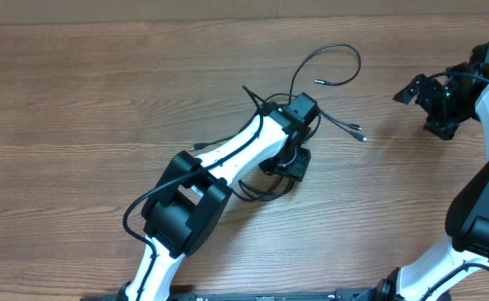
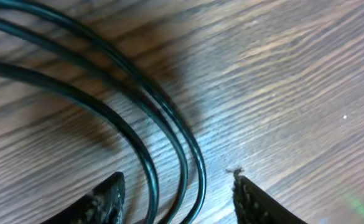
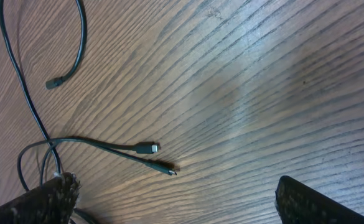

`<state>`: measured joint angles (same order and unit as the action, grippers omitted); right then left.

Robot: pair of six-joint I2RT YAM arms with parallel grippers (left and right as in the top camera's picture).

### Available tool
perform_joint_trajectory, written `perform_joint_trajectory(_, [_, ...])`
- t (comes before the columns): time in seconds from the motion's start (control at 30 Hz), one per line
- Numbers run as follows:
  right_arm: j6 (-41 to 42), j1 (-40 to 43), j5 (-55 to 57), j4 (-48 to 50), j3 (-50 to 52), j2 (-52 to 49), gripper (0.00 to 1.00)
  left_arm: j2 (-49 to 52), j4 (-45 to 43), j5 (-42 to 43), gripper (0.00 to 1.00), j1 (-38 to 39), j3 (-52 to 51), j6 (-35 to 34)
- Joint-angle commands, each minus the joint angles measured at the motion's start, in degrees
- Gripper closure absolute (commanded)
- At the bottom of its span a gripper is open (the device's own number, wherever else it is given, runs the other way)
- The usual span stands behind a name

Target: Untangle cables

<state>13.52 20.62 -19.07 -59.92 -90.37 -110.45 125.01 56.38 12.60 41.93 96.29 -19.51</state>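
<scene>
The tangled cables (image 1: 338, 124) lie mid-desk (image 1: 102, 100). The left pincer (image 2: 178, 186) sits low over them, released, with three strands running between its spread fingers. At far right the right pincer (image 3: 175, 193) hangs wide open, grasping nothing, with two plugs (image 3: 147, 147) to its left.

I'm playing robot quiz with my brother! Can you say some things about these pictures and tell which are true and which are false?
1. The left hand is open over the cables. True.
2. The right hand is squeezing a cable. False: it is open and holds nothing.
3. Three black strands run between the left hand's fingers. True.
4. The table is white. False: it is brown wood.
</scene>
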Motion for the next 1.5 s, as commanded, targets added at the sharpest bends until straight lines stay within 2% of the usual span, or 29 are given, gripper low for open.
perform_joint_trajectory(0.0, [0.4, 0.1, 0.2, 0.3, 0.3, -0.4, 0.00, 0.8, 4.0, -2.9, 0.42, 0.3, 5.5, 2.0])
perform_joint_trajectory(0.1, [0.4, 0.1, 0.2, 0.3, 0.3, -0.4, 0.00, 0.8, 5.2, -2.9, 0.44, 1.4, 5.7, 2.1])
perform_joint_trajectory(0.2, [0.4, 0.1, 0.2, 0.3, 0.3, -0.4, 0.00, 0.8, 5.3, -2.7, 0.54, 3.1, 5.4, 5.0])
perform_joint_trajectory(0.27, [0.4, 0.1, 0.2, 0.3, 0.3, -0.4, 0.00, 0.9, 5.3, -3.0, 0.67, 4.3, 5.3, 5.8])
perform_joint_trajectory(0.33, [0.4, 0.1, 0.2, 0.3, 0.3, -0.4, 0.00, 0.9, 4.4, -3.2, 0.88, 5.4, 4.4, 5.8])
perform_joint_trajectory(0.4, [0.4, 0.1, 0.2, 0.3, 0.3, -0.4, 0.00, 0.9, 4.0, -3.9, 0.95, 5.5, 3.7, 5.7])
perform_joint_trajectory(0.67, [0.4, 0.1, 0.2, 0.3, 0.3, -0.4, 0.00, 0.9, 3.6, -5.4, 0.94, 5.5, -0.8, 5.9])
perform_joint_trajectory(0.77, [0.4, 0.1, 0.2, 0.3, 0.3, -0.4, 0.00, 0.9, 4.4, -10.8, 0.88, 5.4, -1.4, 6.7])
perform_joint_trajectory(0.93, [0.4, 0.1, 0.2, 0.3, 0.3, -0.4, 0.00, 0.9, 4.5, -14.1, 0.86, 5.2, -1.4, 6.6])
perform_joint_trajectory(1.03, [0.4, 0.1, 0.2, 0.3, 0.3, -0.4, 0.00, 0.9, 4.7, -8.4, 0.96, 5.2, -1.4, 9.5])
perform_joint_trajectory(1.1, [0.4, 0.1, 0.2, 0.3, 0.3, -0.4, 0.00, 0.9, 4.7, 3.9, 0.94, 5.2, -1.3, 18.1])
perform_joint_trajectory(1.17, [0.4, 0.1, 0.2, 0.3, 0.3, -0.4, 0.00, 0.9, 4.7, 8.3, 0.92, 5.2, -1.3, 21.0])
perform_joint_trajectory(1.3, [0.4, 0.1, 0.2, 0.3, 0.3, -0.4, 0.00, 0.9, 5.7, 8.1, 0.91, 5.4, -1.3, 22.2])
perform_joint_trajectory(1.47, [0.4, 0.1, 0.2, 0.3, 0.3, -0.4, 0.00, 0.9, 6.1, 2.3, 0.89, 5.4, -2.2, 21.9])
